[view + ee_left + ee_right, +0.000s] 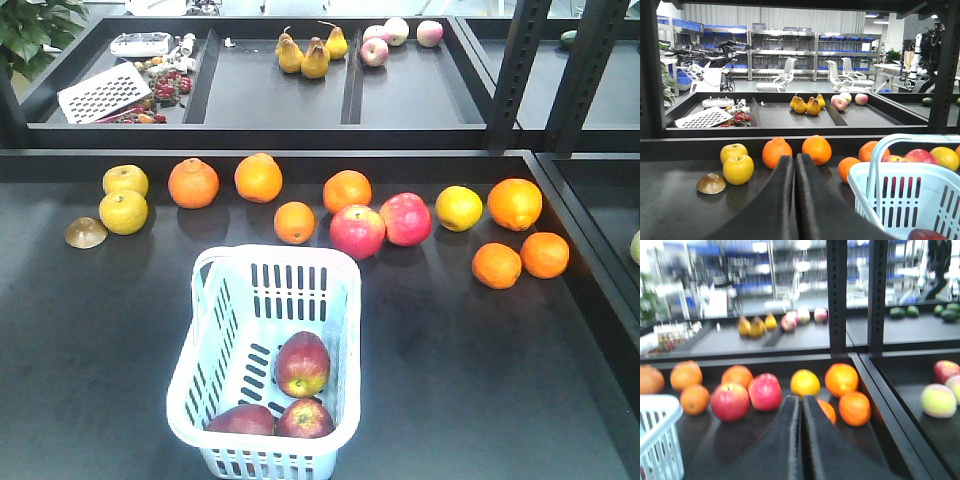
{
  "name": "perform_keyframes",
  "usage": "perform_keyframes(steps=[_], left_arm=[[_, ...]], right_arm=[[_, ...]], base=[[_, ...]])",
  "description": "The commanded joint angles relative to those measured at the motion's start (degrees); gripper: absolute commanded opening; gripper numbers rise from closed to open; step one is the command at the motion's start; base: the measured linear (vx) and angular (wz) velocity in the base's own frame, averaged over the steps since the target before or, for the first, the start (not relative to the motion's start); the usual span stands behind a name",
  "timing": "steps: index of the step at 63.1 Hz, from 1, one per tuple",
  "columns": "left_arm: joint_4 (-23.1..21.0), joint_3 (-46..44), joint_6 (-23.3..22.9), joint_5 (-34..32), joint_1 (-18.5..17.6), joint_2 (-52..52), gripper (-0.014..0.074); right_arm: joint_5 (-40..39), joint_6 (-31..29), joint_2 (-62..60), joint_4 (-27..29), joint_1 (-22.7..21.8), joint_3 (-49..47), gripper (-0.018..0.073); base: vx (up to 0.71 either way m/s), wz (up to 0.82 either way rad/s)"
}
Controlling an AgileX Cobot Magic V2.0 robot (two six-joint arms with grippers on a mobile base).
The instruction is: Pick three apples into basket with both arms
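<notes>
Left gripper closed; apples in basket on dark table.

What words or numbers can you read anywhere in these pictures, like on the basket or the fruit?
None can be read.
The basket has plain slotted sides, no label.
The three apples inside it show no stickers, nor does the fruit on the table.
The white flat thing on the back shelf shows only a grid pattern.
The room behind is too far off or blurred to show any writing.
</notes>
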Motion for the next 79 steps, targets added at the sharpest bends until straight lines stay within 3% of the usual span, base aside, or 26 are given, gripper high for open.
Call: perform_keyframes(steps=[1,79], left_arm=[[-0.6,0.32,-0.06,-3.9,0.07,-0.35,-0.0006],[-0.55,0.32,-0.06,-3.84,0.07,-0.34,-0.0006]], right_arm=[[-9.03,2.77,-2.21,-1.81,-0.25,1.94,-0.0008],[-7.24,2.76,-2.04,-1.44,-0.2,2.02,-0.0008]], base=[[0.0,0.0],[0.0,0.0]])
